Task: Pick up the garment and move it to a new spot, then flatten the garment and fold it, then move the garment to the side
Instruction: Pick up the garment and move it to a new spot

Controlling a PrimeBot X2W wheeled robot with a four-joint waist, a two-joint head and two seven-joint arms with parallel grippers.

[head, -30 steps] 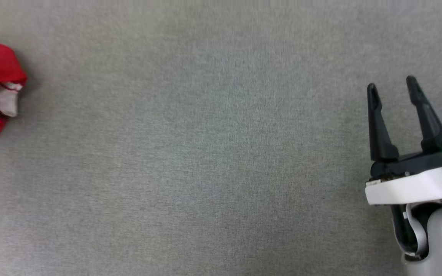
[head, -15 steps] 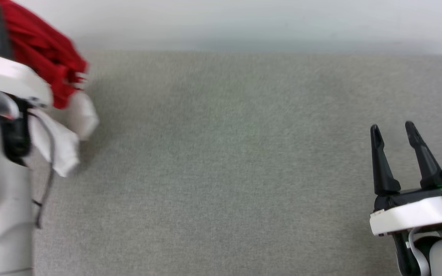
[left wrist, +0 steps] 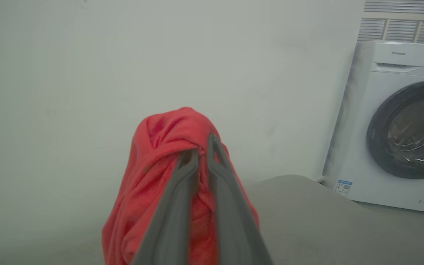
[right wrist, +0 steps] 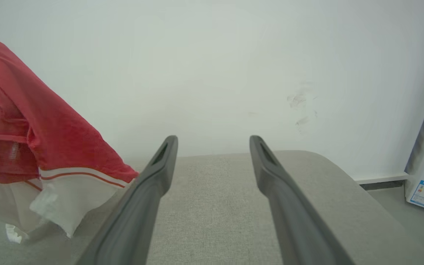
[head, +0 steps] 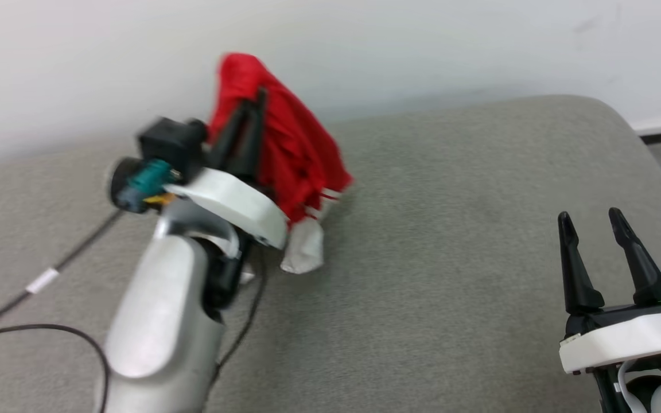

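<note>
**Above the grey cushion, a red shirt hangs from the left gripper**

Over the left half of the grey cushion (head: 451, 229), the garment (head: 290, 143) is held up in a bunch against the pale wall (left wrist: 87, 73). The left gripper (head: 253, 100) has its two fingers pinched together on a fold at the very top of the cloth. The left wrist view shows this plainly, with the gripper (left wrist: 201, 147) nipping the gathered red fabric (left wrist: 153, 176).

Much of the shirt is hard to read. The head view is smeared with motion around the left wrist, whose white housing covers the cloth's near side. The bottom edge of the left wrist view cuts off the lower end. The right wrist view loses the garment (right wrist: 42, 129) past its left edge. Any print is lost in the folds. I cannot tell whether the white end touches the cushion or hangs just clear of it.

The shirt's long axis runs from the pinched red crown down to the white striped sleeve panel at the bottom, slanting toward the robot's right as it falls.

The right gripper (head: 588, 215) hovers well apart at the lower right, fingers spread wide (right wrist: 214, 139) with nothing between them. A washing machine (left wrist: 399, 129) stands past the cushion's far corner, and dark cables (head: 66, 258) trail over the cushion at the left.
</note>
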